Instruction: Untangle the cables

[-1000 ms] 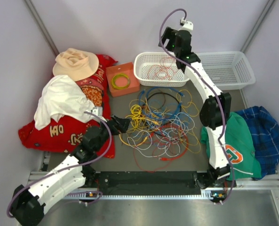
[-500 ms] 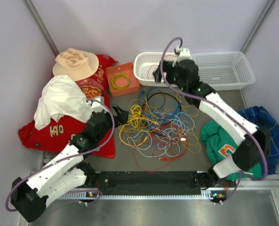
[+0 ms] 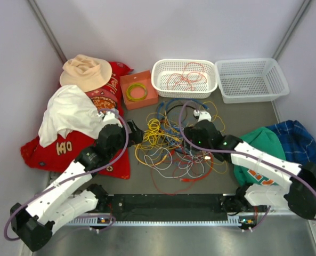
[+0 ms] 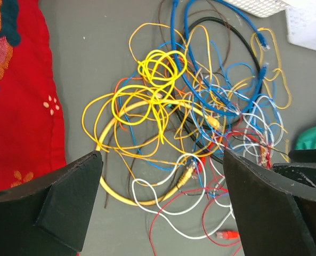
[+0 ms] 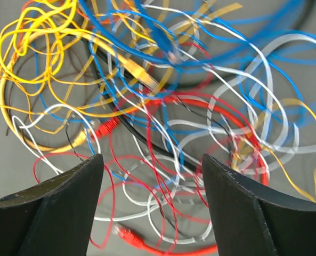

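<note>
Since the earlier frame the right arm has swung back from the white plastic mesh basket (image 3: pixel 159 80) and come down low over the pile, and the left arm has barely moved. Top view: the tangle of thin yellow, blue, white, red and black cables (image 3: pixel 171 146) lies on the grey table (image 3: pixel 229 114) between the two arms. One loose red-orange cable (image 3: pixel 187 77) lies in that basket, apart from the rest. The left gripper (image 3: pixel 136 133) is at the pile's left edge and the right gripper (image 3: pixel 192 132) over its right part, the two near each other. Left wrist view: left gripper (image 4: pixel 162 160) spread wide, nothing between the fingers, hovering above the yellow loops and not touching them. Right wrist view, partly blurred: right gripper (image 5: pixel 152 173) also well apart and holding nothing, with red, white and black strands crossing right under the gap. Risks, as I judge them: closing here likely pinches several strands at once, so a lift drags the whole knot instead of freeing one cable. A small plug can snag on a loop and pull the knot tighter. With both arms crowding the same spot, they could bump each other. Pulled strands may also whip loops over the fingers.
</note>
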Available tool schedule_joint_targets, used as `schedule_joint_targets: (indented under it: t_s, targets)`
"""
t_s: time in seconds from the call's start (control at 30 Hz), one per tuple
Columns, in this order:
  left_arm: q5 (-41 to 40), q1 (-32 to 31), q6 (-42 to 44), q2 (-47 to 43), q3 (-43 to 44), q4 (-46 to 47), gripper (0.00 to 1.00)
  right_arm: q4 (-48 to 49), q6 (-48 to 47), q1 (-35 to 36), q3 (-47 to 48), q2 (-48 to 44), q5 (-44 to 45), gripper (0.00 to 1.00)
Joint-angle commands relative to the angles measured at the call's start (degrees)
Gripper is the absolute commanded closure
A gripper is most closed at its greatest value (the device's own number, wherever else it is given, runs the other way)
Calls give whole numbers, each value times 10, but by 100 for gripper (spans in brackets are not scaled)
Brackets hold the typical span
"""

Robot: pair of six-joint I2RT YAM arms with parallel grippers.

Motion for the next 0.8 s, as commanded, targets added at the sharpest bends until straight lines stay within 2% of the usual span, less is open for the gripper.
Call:
schedule_joint_targets:
  t_s: [0.0, 0.03, 0.07, 0.17, 0.37, 0.53, 0.6, 0.63, 0.67, 0.73, 0.77]
  targets:
    - [18, 0, -20, -45, -30, 4, 1, -38, 49, 2, -15, -51, 54, 24]
    - [17, 0, -23, -54, -34, 1, 1, -50, 53, 2, -16, -45, 58, 22]
    - [16, 0, -30, -56, -41, -2, 1, -60, 58, 2, -21, -40, 59, 15]
    - [18, 0, -45, -67, -53, -13, 1, -72, 73, 4, -33, -15, 41, 8]
    - [33, 0, -63, -78, -67, -18, 1, 1, 75, 32, -52, 24, -30, 2]
    - [35, 0, -66, -82, -73, -13, 1, 10, 81, 56, -41, 107, -42, 5]
    - [36, -1, -66, -80, -74, -12, 1, 10, 83, 62, -35, 138, -43, 19]
    - [36, -1, -66, -77, -74, -13, 1, 8, 85, 63, -33, 146, -42, 29]
    - [36, 0, -65, -76, -74, -12, 1, 5, 89, 66, -29, 150, -39, 52]
    - [36, 0, -63, -74, -71, -10, 2, 0, 89, 67, -23, 147, -27, 71]
    - [36, -1, -60, -74, -70, -9, 2, -9, 82, 67, -13, 142, -23, 86]
